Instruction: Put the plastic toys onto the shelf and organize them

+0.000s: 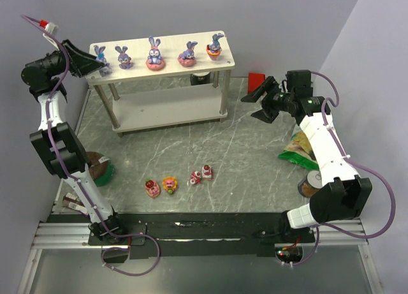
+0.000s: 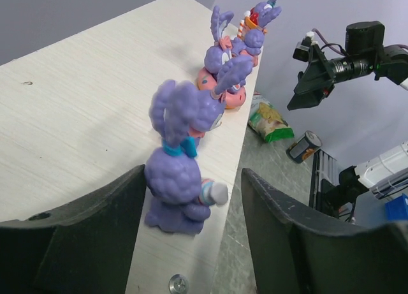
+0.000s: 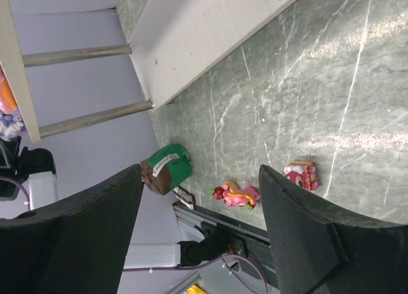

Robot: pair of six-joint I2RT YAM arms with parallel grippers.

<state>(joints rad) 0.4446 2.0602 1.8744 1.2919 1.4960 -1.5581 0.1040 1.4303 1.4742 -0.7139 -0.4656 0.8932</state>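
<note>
We see the two-level whitish wooden shelf with silver posts (image 1: 172, 66) in the upper middle of the top view. Five small purple-blue plastic bunnies (image 1: 153, 54) stand in a row on its top board. Our left jaws are at the upper left, open on both sides of the last bunny in the row (image 2: 182, 173), with a gap on one side only, holding nothing. Our right jaws, at the upper right, are wide open and hold nothing too. Four little pink, red and orange plastic sweets (image 1: 169, 184) lie on the grey stone-look surface (image 1: 255, 147) in the lower middle.
</note>
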